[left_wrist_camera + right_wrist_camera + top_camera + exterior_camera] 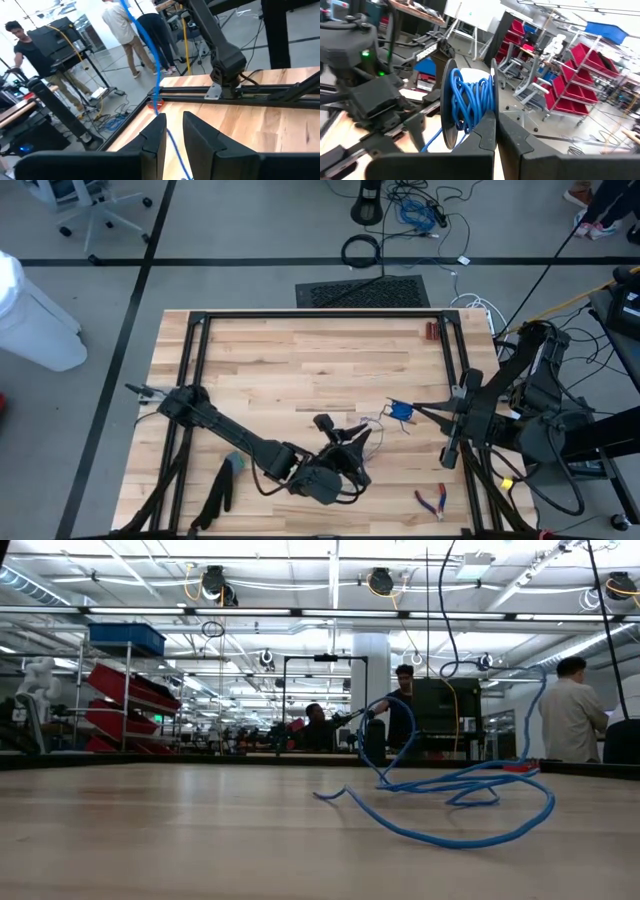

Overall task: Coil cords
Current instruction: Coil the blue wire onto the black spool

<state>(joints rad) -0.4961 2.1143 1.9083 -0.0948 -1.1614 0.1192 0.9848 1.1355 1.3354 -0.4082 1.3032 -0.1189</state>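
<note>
The blue cord [455, 802] lies in loose loops on the wooden table [300, 370], between the two arms. Part of it is wound on a dark spool [465, 107].

The right hand [420, 408] is at the right side of the table. Its fingers are closed on the spool's edge, and the spool stands upright in them.

The left hand [172, 137] is near the front middle of the table. Its fingers are close together, with a strand of the cord running up between them.

Red pliers [433, 500] lie near the front right corner. No writing can be read.

People stand in the room behind the table.
</note>
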